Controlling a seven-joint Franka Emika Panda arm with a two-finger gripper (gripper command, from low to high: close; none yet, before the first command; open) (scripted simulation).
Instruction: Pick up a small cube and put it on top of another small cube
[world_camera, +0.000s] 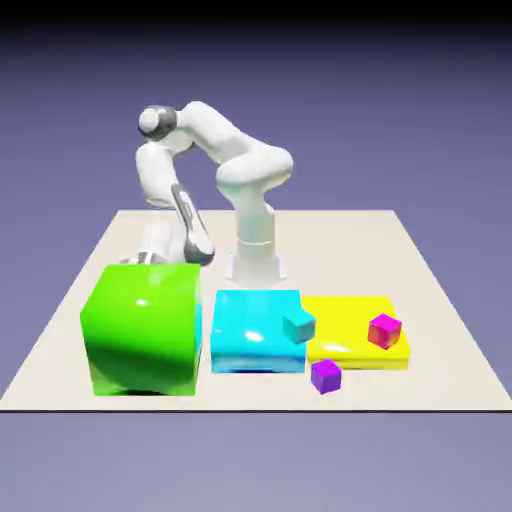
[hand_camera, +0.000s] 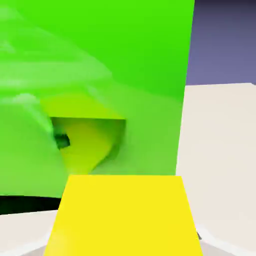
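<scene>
At nine o'clock in the exterior view, behind the green block (world_camera: 145, 335), the hand was mostly hidden. Hand view settled it: gripper (hand_camera: 124, 237) closed down on the small yellow cube (hand_camera: 124, 212), cube at six o'clock, near face square, fingertips mostly covered. Couldn't see the cube's underside.

Step looked like grip done, lift next. Good lift called for steady squeeze, straight up, no sideways drift: green wall filled eleven o'clock, close by. Wanted the cube's bottom above the block's top before any swing.

Cyan block (world_camera: 250, 335) sat at six, also worth clearing. Candidate bases: teal cube (world_camera: 299, 325) and purple cube (world_camera: 326, 376), both near five; magenta cube (world_camera: 385, 331) at four, over the yellow slab (world_camera: 345, 345). Couldn't tell which was the target.
</scene>
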